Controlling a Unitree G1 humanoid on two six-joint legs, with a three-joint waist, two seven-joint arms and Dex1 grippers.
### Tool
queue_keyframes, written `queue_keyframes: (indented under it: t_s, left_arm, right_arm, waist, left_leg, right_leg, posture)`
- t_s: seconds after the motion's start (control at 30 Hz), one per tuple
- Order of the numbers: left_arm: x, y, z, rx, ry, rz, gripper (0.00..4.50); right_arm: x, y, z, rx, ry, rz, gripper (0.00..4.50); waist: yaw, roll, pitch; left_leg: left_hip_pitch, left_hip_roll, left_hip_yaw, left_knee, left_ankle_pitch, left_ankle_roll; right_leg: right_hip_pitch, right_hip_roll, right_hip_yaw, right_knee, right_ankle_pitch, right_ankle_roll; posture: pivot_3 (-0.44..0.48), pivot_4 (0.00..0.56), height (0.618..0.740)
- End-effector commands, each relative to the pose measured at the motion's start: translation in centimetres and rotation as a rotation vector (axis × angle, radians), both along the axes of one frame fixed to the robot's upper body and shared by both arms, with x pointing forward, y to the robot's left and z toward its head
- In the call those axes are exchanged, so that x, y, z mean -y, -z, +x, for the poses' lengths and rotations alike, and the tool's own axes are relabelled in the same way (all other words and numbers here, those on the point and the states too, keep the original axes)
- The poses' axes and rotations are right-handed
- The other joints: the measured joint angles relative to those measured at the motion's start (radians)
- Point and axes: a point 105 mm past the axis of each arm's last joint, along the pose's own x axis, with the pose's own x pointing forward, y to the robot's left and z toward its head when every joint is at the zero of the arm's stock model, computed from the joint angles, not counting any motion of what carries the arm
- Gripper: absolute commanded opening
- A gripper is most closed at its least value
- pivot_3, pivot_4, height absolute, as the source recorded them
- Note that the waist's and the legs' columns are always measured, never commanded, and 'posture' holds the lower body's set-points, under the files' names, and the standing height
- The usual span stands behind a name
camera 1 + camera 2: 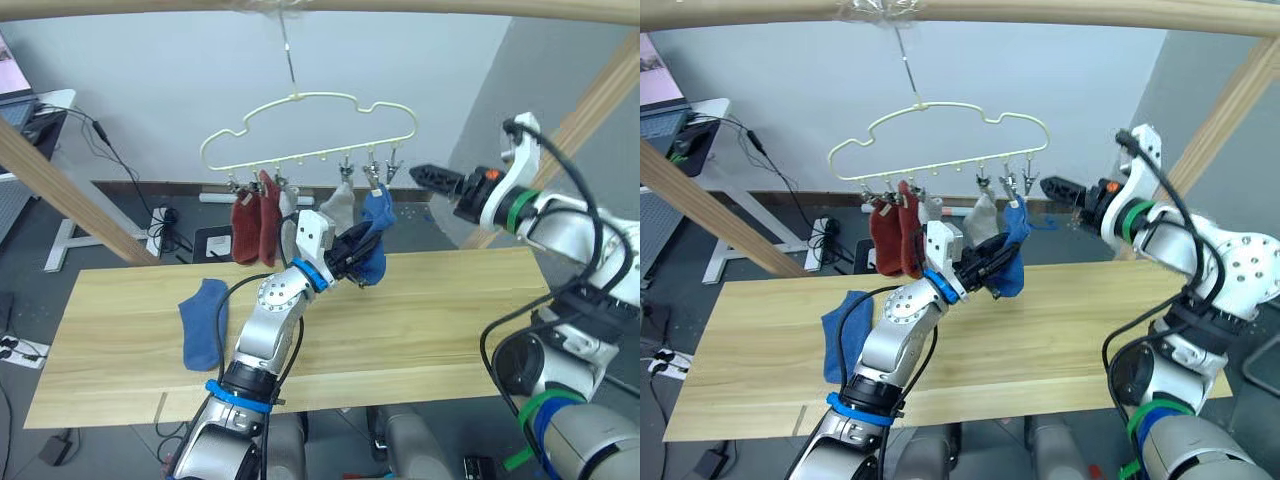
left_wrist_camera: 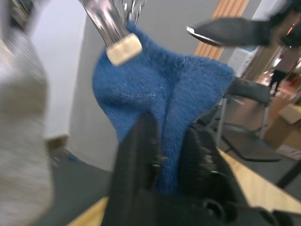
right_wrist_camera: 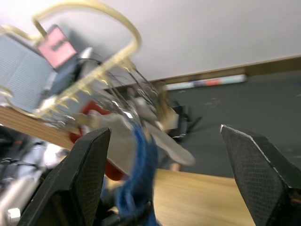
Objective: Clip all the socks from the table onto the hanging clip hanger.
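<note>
While our left gripper [image 1: 362,262] pinches a blue sock [image 1: 378,232] at centre frame under a hanger [image 1: 310,135] clip, our right gripper [image 3: 164,179] gapes; releasing seems next.

Left black two-finger gripper [image 1: 992,262] pinches blue knit sock [image 1: 1012,252] hanging from grey metal clip on pale-yellow wire hanger [image 1: 940,140]. Second blue sock [image 1: 843,333] lies by the left end of the light wood tabletop [image 1: 1060,330]. Right gripper [image 1: 1055,188] hovers just beside the hanger's right end.
</note>
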Motion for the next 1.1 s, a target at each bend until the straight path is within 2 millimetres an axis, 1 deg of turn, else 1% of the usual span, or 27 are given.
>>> queue_keyframes:
  t_s: [0.03,0.1,0.17,0.2,0.27,0.3,0.33,0.43,0.5,0.57,0.67,0.77,0.9,0.97,1.1]
  left_arm:
    - [-0.9,-0.5,0.3,0.01,-0.005,-0.004,2.34]
    - [-2.1,0.1,0.2,0.006,-0.011,0.048,2.93]
    - [-3.5,0.4,0.1,0.005,-0.027,0.09,3.54]
    - [-4.0,0.3,-0.1,0.005,-0.024,0.094,3.54]
    - [-5.3,-0.4,-0.4,0.033,-0.029,0.12,3.54]
    - [-6.0,-0.8,-0.4,0.061,-0.049,0.157,3.54]
    - [-6.6,-1.2,-0.5,0.071,-0.058,0.183,3.54]
    - [-8.0,-2.9,-1.3,0.122,-0.057,0.22,3.57]
    - [-8.6,-3.9,-2.0,0.15,-0.049,0.24,3.57]
    - [-9.1,-5.2,-2.6,0.173,-0.043,0.243,3.57]
    - [-9.5,-7.0,-3.3,0.202,-0.042,0.232,3.57]
    - [-9.3,-8.3,-3.9,0.226,-0.023,0.219,3.57]
    - [-8.8,-9.9,-4.6,0.268,0.009,0.217,3.57]
    - [-8.7,-10.2,-4.7,0.271,0.011,0.217,3.57]
    - [-8.5,-10.3,-4.9,0.266,0.013,0.216,3.57]
  right_arm:
    - [0.0,-1.3,-0.8,0.156,0.084,-0.062,3.87]
    - [-0.4,-0.5,-1.2,0.208,0.12,-0.132,3.87]
    - [-0.5,0.6,-1.1,0.246,0.189,-0.186,3.87]
    - [-0.7,1.0,-1.1,0.269,0.214,-0.214,3.87]
    - [-2.0,1.5,-1.1,0.327,0.234,-0.25,3.87]
    - [-2.7,1.7,-1.0,0.349,0.245,-0.256,3.87]
    - [-3.4,1.7,-0.9,0.365,0.264,-0.239,3.87]
    - [-5.0,1.5,-0.5,0.402,0.306,-0.21,3.31]
    - [-6.2,1.3,-0.4,0.445,0.297,-0.235,2.68]
    - [-6.9,1.2,-0.3,0.478,0.291,-0.247,2.68]
    - [-7.2,1.1,0.3,0.501,0.302,-0.24,2.68]
    - [-7.3,0.9,0.9,0.518,0.318,-0.232,2.68]
    - [-6.5,1.0,1.8,0.523,0.376,-0.235,2.68]
    - [-6.1,0.9,2.1,0.529,0.411,-0.242,2.68]
    - [-5.9,0.7,2.4,0.537,0.437,-0.245,2.68]
  waist:
    - [-0.011,0.0,0.0]
    - [-0.015,0.0,0.001]
    - [-0.023,0.0,0.001]
    - [-0.027,0.001,0.001]
    - [-0.028,0.001,0.005]
    - [-0.028,0.0,0.009]
    - [-0.028,-0.001,0.011]
    - [-0.024,-0.001,0.013]
    - [-0.016,-0.002,0.013]
    - [-0.003,-0.002,0.014]
    - [0.011,-0.003,0.017]
    - [0.027,-0.003,0.017]
    - [0.037,-0.003,0.019]
    - [0.04,-0.003,0.019]
    - [0.043,-0.002,0.019]
  left_leg:
    - [0.0,0.0,0.0,0.0,0.0,0.0]
    - [0.001,0.001,0.0,0.0,0.0,0.0]
    - [0.001,0.002,0.0,0.0,0.0,0.0]
    - [0.002,0.002,0.0,-0.001,0.0,0.0]
    - [0.002,0.003,0.0,-0.001,0.0,0.0]
    - [0.002,0.003,0.0,0.0,0.0,0.0]
    - [0.002,0.002,0.0,0.0,0.0,0.0]
    - [0.002,0.003,-0.001,0.0,0.0,0.0]
    - [0.002,0.003,-0.001,0.0,0.0,-0.001]
    - [0.001,0.002,0.0,-0.001,0.0,-0.001]
    - [0.001,0.002,0.0,-0.001,0.0,-0.001]
    - [0.001,0.002,0.0,-0.001,0.0,-0.001]
    - [0.001,0.002,0.0,-0.001,0.0,-0.001]
    - [0.001,0.002,0.0,-0.001,0.0,-0.001]
    - [0.001,0.002,0.0,-0.001,0.0,-0.001]
  right_leg:
    - [0.0,0.0,0.0,0.0,0.0,0.0]
    - [0.0,0.001,0.0,0.0,0.0,0.0]
    - [0.0,0.003,0.0,0.0,0.0,0.0]
    - [0.0,0.003,0.001,0.0,0.0,0.0]
    - [0.0,0.003,0.001,0.001,0.0,0.0]
    - [0.0,0.003,0.001,0.001,0.0,0.0]
    - [0.0,0.002,0.001,0.001,0.0,0.0]
    - [-0.001,0.003,0.001,0.003,0.0,0.0]
    - [-0.001,0.003,0.0,0.002,0.0,0.0]
    - [-0.001,0.002,0.001,0.001,0.0,0.0]
    - [-0.001,0.001,0.001,0.0,0.0,0.0]
    - [-0.001,0.001,0.0,-0.001,0.0,0.0]
    - [-0.001,0.001,0.0,-0.001,0.0,0.0]
    - [-0.001,0.001,0.0,-0.001,0.0,0.0]
    - [-0.001,0.001,0.0,-0.001,0.0,0.0]
  posture:
    - [-0.067,0.296,0.74]
    - [-0.061,0.3,0.74]
    - [-0.049,0.299,0.74]
    - [-0.049,0.299,0.74]
    - [-0.022,0.298,0.74]
    - [-0.022,0.298,0.74]
    - [0.0,0.298,0.74]
    - [0.026,0.3,0.74]
    - [0.047,0.301,0.74]
    - [0.059,0.302,0.74]
    - [0.079,0.301,0.74]
    - [0.097,0.302,0.74]
    - [0.127,0.305,0.74]
    - [0.127,0.305,0.74]
    - [0.127,0.305,0.74]
